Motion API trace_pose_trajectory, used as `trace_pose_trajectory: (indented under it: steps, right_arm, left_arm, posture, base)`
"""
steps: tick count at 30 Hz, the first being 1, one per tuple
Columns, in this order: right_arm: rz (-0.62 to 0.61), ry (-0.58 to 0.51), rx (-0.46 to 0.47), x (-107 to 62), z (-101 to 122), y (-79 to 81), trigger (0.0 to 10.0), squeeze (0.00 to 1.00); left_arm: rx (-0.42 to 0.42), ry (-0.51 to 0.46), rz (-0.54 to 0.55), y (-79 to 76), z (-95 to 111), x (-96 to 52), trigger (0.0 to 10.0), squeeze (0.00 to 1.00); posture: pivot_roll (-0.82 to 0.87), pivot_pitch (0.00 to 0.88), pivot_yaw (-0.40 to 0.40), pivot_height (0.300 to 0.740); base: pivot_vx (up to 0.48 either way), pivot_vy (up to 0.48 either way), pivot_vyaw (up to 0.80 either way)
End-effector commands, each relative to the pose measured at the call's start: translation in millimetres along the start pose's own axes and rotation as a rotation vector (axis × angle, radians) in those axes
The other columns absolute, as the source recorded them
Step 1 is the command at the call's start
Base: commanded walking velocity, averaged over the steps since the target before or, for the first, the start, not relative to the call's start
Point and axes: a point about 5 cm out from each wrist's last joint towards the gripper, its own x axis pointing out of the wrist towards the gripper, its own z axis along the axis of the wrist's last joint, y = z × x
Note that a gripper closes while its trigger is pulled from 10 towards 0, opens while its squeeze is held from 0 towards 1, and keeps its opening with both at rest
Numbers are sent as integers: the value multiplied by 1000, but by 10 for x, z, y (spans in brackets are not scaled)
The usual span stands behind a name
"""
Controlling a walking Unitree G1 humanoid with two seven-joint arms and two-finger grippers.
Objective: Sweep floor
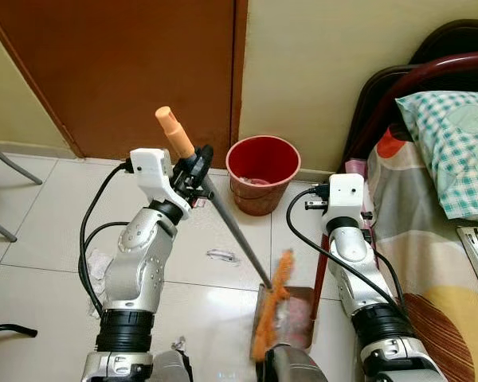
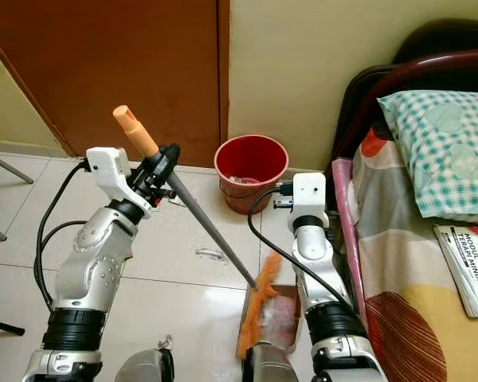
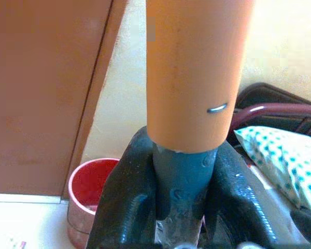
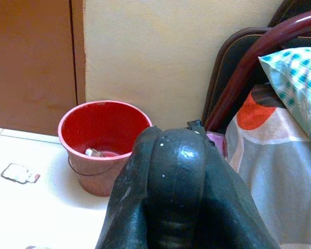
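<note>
White floor tiles carry litter at 9 o'clock. Broom is pinched by left gripper fingers; bristles rest on dustpan. Right gripper fingers are closed around the dustpan's handle. Sweeping is judged unfinished.

A bedroom in a home, that was plain at once: a bed stood along the right with a dark curved headboard, a patterned sheet and a green-checked pillow, and a booklet lay on the covers. Pale floor tiles ran up to a brown wooden door set in a cream wall (a red bucket sat at its foot).
</note>
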Motion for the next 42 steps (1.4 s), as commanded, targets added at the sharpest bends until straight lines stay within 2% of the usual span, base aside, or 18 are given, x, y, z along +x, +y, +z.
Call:
trace_pose_trajectory:
  steps: [1,7,9,11,16,18,20,22,23,26,29,33,35,37,42]
  right_arm:
    - [-15,4,14,12,1,-11,10000,0]
    - [-18,5,32,13,3,-22,10000,0]
    - [-17,8,58,12,-4,-52,10000,0]
    - [-15,10,65,12,-7,-59,10000,0]
    - [-11,7,67,14,-3,-68,10000,0]
    - [-13,-14,80,3,29,-93,10000,0]
    - [-17,-33,93,-4,55,-112,10000,0]
    - [-9,-92,154,-16,184,-157,10000,0]
    - [-9,-92,154,-16,184,-157,10000,0]
    - [-7,-147,196,2,385,-222,10000,0]
    - [-7,-172,212,29,506,-262,10000,0]
    - [-4,-188,247,54,618,-294,10000,0]
    - [7,-221,272,79,783,-325,10000,0]
    - [9,-226,280,84,812,-327,10000,0]
    - [35,-256,357,148,1041,-296,10000,0]
  left_arm:
    - [-28,-49,13,13,121,39,10000,0]
    - [52,-109,63,150,320,47,10000,0]
    - [120,-174,104,297,591,53,10000,0]
    - [148,-203,118,353,719,52,10000,0]
    - [198,-219,145,473,845,14,10000,0]
    - [221,-180,165,566,784,-70,10000,0]
    - [230,-157,167,595,742,-108,10000,0]
    - [296,-61,150,651,527,-269,10000,0]
    - [296,-61,150,651,527,-269,10000,0]
    - [350,27,173,744,286,-471,10000,0]
    - [364,59,207,815,195,-554,10000,0]
    - [394,88,244,893,129,-638,10000,0]
    - [434,93,284,959,111,-693,10000,0]
    - [433,91,297,974,111,-701,10000,0]
    - [455,99,369,1084,81,-773,10000,0]
  posture:
    - [48,139,-25,740]
    - [48,138,-24,740]
    - [57,137,-26,740]
    - [59,136,-28,740]
    - [62,134,-31,740]
    - [61,133,-31,740]
    - [61,133,-31,740]
    - [56,132,-30,740]
    - [56,132,-30,740]
    - [46,131,-30,740]
    - [44,130,-32,740]
    - [31,127,-33,740]
    - [25,124,-35,740]
    - [25,124,-35,740]
    - [24,121,-38,740]
  base:
    - [0,0,0]
    - [0,0,0]
    - [0,0,0]
    - [0,0,0]
    - [0,0,0]
    - [0,0,0]
    - [0,0,0]
    - [0,0,0]
    - [0,0,0]
    - [0,0,0]
    - [0,0,0]
    - [0,0,0]
    - [0,0,0]
    - [0,0,0]
    - [0,0,0]
